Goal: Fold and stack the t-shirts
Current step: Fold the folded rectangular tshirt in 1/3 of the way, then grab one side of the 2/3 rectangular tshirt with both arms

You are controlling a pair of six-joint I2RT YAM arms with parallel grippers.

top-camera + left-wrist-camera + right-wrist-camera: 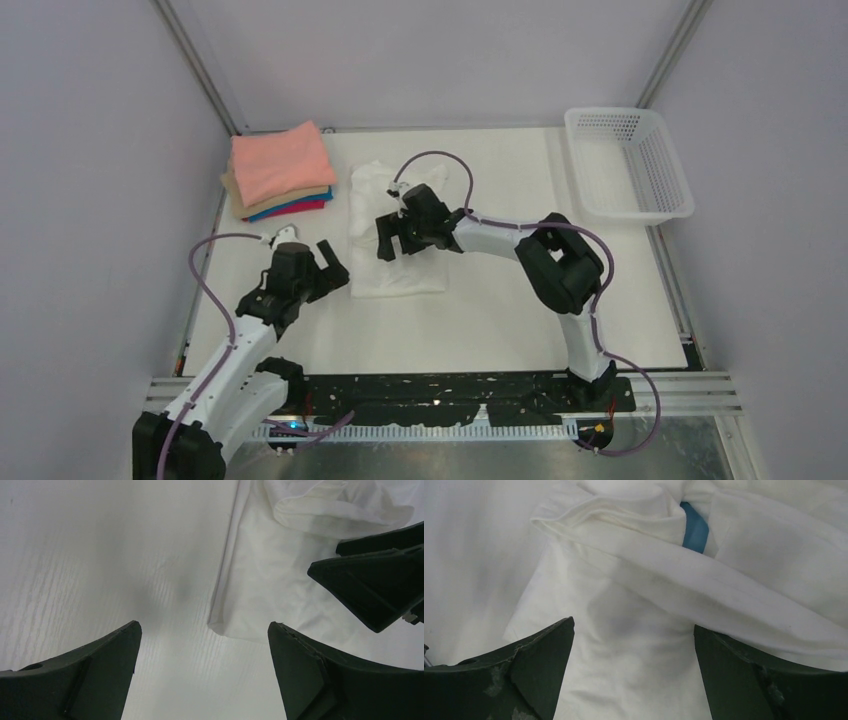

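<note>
Both pairs of jaws stand wide apart and hold nothing. The left gripper (328, 266) hangs over the bare table (490, 320) just beside the near left corner of the white t-shirt (396, 272); in its wrist view that corner lies between the two dark fingers (95, 680), close to the right-hand one, and does not touch either. The right gripper (392, 238) hovers over the middle of the same shirt, its fingers (524, 680) spread above a loose fold of cloth, with a small patch of blue print (695, 527) showing where the cloth parts. The shirt lies partly folded and rumpled at the table's middle. At the far left corner sits the stack of folded t-shirts (282, 172), salmon-pink on top, with tan, blue and magenta edges below. A white perforated basket (668, 180) stands at the far right, well apart from the shirts.
</note>
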